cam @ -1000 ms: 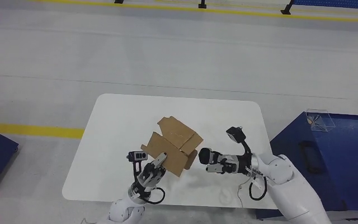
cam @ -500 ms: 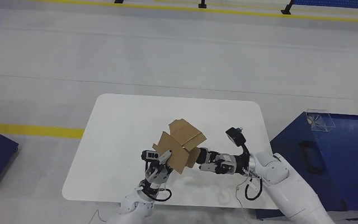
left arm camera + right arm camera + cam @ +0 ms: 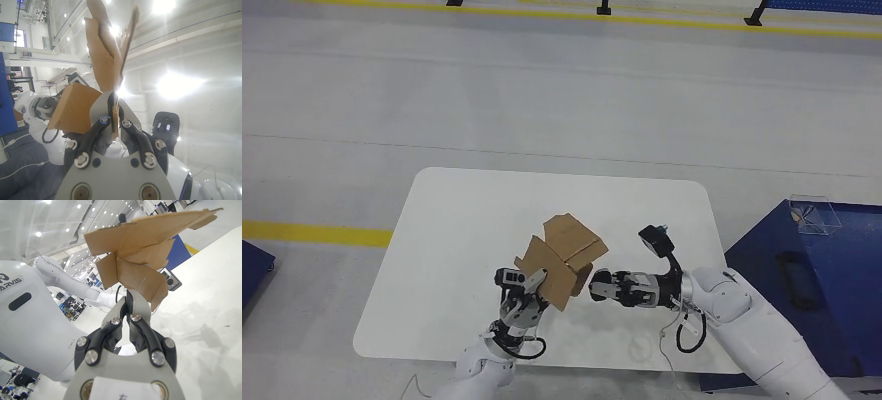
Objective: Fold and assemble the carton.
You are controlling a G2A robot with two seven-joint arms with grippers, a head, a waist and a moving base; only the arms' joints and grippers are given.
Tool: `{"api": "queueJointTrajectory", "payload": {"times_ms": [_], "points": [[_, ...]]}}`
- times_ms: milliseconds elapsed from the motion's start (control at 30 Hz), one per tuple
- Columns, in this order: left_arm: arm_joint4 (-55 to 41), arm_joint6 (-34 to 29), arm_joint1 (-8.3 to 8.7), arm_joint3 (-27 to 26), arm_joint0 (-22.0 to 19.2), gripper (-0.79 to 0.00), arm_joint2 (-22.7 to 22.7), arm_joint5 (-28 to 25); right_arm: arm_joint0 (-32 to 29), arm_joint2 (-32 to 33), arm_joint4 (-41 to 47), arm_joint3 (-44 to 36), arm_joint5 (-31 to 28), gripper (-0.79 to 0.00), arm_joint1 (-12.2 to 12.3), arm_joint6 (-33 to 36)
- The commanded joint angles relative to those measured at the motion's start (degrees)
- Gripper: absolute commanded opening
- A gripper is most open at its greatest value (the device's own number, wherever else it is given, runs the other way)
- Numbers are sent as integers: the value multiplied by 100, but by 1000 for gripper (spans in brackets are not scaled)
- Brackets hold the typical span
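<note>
White counter [image 3: 442, 230] with rounded corners stands on a pale grey floor [image 3: 542, 90] crossed by a yellow line [image 3: 312, 234], and a blue cabinet [image 3: 812, 280] sits off to the right of the carton [image 3: 562, 262]. That brown carton is held up off the counter, over its near half, only partly folded, with several flaps splayed at different angles. At the carton's lower left, the left gripper [image 3: 114, 98] is clenched on the edge of one cardboard panel, which runs down between its fingers. At the carton's right side, the right gripper [image 3: 129, 298] has its fingers drawn together with no cardboard seen between them, their tips just under a bent flap.
</note>
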Motion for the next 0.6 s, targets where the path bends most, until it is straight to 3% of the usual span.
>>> {"api": "queueJointTrajectory", "payload": {"times_ms": [0,33,133,367,567], "points": [[-3,-33,-5,-19,23,-785,-58,5,52,-35,71,83,6,-708,-5,6],[-4,-55,-6,-37,39,-785,-88,16,76,-46,86,129,-1,-631,-5,-1],[-22,-118,-9,-113,102,-785,-173,61,119,-64,145,294,-21,-551,-5,-21],[84,-256,-29,-354,271,-785,-227,187,252,-204,186,460,-5,-486,-47,-5],[211,-249,-63,-453,336,-785,-204,299,396,-397,133,394,13,-496,-80,13]]}}
